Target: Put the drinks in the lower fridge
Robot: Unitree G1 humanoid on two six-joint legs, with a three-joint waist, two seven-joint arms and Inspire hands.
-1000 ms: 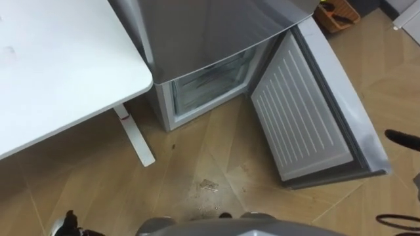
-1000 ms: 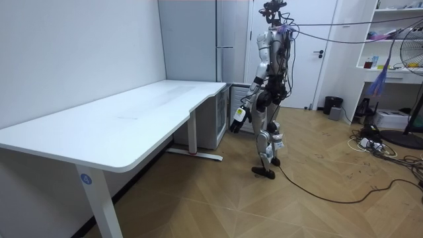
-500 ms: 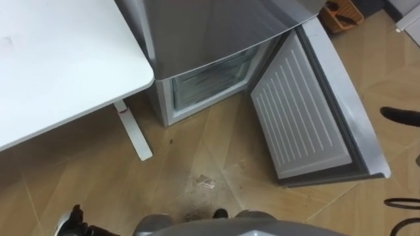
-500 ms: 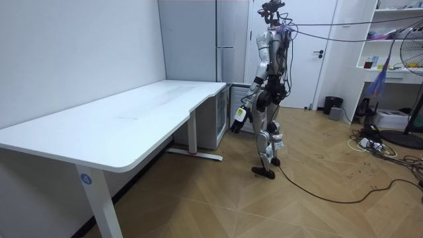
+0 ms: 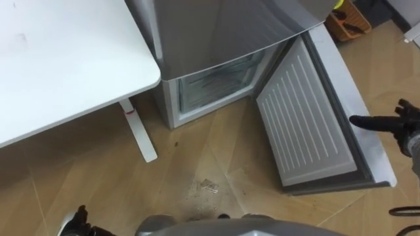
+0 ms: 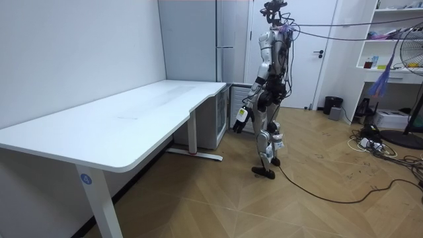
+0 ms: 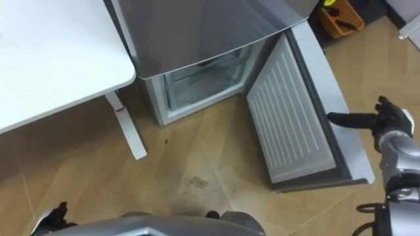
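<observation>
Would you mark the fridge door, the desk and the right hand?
fridge door (image 5: 305, 118): left eye view, inner panel.
desk (image 5: 59, 65): left eye view, top.
right hand (image 7: 392, 122): right eye view, hand's back.

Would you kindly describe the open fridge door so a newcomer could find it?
Start at the tall grey fridge beside the white table. At its foot, the lower door stands swung open, right of the open compartment. Its ribbed white lining sets it apart from the smooth grey front above.
</observation>
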